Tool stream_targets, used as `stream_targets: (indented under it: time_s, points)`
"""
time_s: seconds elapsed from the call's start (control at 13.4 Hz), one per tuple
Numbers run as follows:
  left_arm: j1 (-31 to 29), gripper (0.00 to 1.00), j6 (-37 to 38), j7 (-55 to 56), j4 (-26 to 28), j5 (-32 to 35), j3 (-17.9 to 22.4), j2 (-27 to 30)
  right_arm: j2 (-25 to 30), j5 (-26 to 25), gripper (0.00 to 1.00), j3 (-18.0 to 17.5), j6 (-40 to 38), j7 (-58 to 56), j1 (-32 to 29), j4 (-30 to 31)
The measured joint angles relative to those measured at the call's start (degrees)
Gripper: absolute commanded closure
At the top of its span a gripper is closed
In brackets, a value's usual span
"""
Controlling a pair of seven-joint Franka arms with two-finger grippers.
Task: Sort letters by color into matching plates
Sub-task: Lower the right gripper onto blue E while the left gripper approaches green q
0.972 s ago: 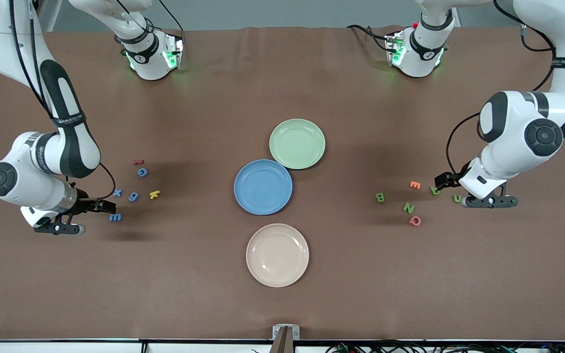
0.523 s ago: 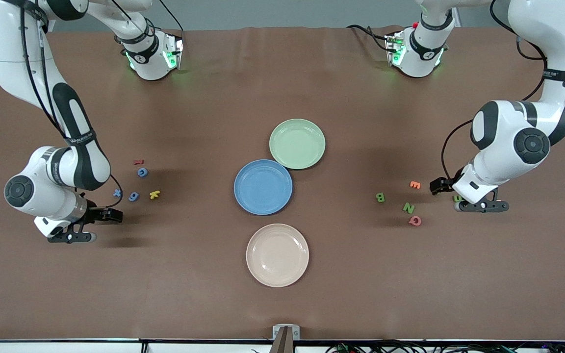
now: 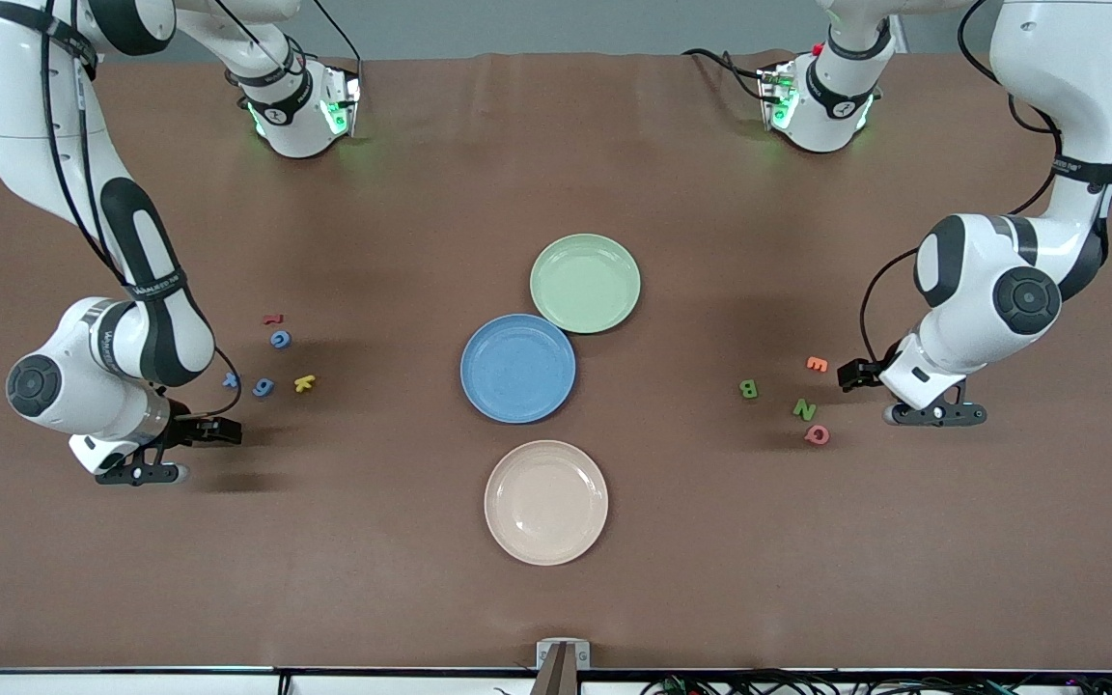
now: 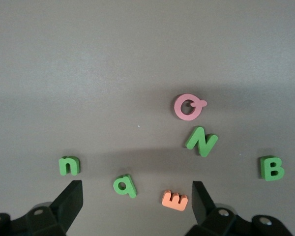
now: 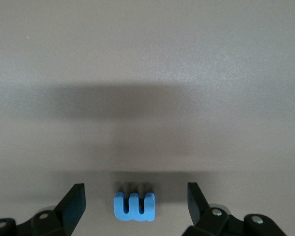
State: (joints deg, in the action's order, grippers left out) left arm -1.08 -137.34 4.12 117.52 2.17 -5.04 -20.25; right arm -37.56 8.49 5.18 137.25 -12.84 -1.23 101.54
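— Letters in the front view first: where are they?
— Blue ones (image 3: 264,387) lie in a cluster near the right arm's end of the desk, with a red letter (image 3: 272,318) and a yellow one (image 3: 304,383). Green B (image 3: 748,389) and N (image 3: 804,409) lie near the left arm's end, beside an orange E (image 3: 817,364) and a pink Q (image 3: 817,434).
— And the plates?
— Mid-desk: green plate (image 3: 585,283) touching the blue plate (image 3: 517,368); the beige plate (image 3: 545,502) sits apart, nearest the camera.
— Left wrist view?
— Left gripper (image 4: 137,196) has its fingers apart over the green a (image 4: 125,185); green n (image 4: 69,165) lies just beside one finger.
— Right wrist view?
— Right gripper (image 5: 135,199) is spread wide around a blue m (image 5: 133,207), touching nothing.
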Motion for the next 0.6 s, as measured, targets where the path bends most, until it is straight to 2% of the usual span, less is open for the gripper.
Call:
stream_targets:
  time_s: [0.6]
  points:
    - [-0.46,0.03,-3.65,0.0,0.03,0.0,0.0,-3.04,-0.57,0.09,0.22,0.01,-4.18,-0.33,-0.09,0.24]
